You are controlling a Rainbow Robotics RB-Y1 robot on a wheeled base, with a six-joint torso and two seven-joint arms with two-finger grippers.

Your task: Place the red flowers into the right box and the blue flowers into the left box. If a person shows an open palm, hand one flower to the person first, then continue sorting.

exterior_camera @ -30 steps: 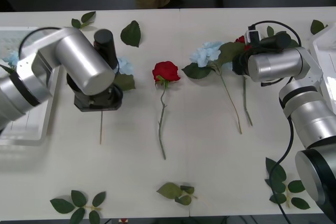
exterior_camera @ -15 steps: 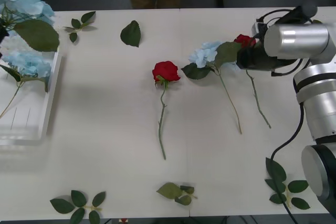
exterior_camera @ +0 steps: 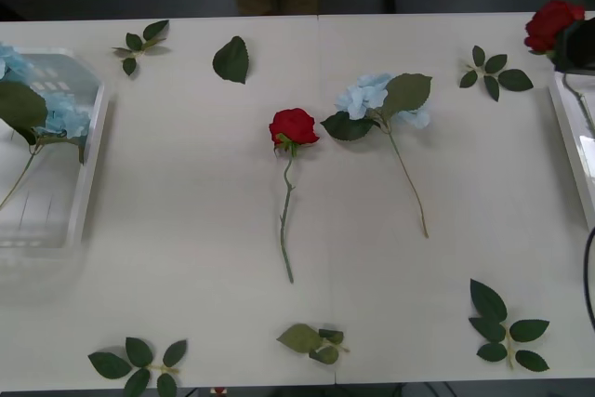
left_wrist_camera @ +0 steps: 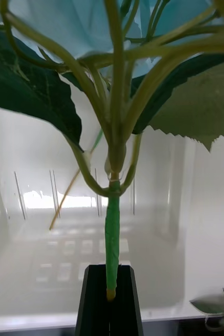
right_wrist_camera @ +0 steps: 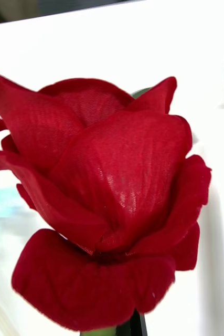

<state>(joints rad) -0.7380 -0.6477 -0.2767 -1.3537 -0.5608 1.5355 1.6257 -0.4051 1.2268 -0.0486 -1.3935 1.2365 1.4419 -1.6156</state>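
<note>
The left pincer (left_wrist_camera: 110,302) clamps a light, floppy pale-blue ruffled fabric flower (left_wrist_camera: 114,157) by its thin stem; the right pincer holds a red rose.

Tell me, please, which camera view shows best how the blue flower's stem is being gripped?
The left wrist view: the black fingers are shut on the green stem of the blue flower, above the left box. The front view shows just its bloom at that box; the right wrist view shows a red rose.

One rose (exterior_camera: 294,126) and one blue flower (exterior_camera: 364,95) lie mid-table, stems toward the robot. Another rose (exterior_camera: 550,23) hangs over the right box (exterior_camera: 569,151). More blue blooms (exterior_camera: 61,115) sit in the slotted left box (exterior_camera: 84,178).
</note>
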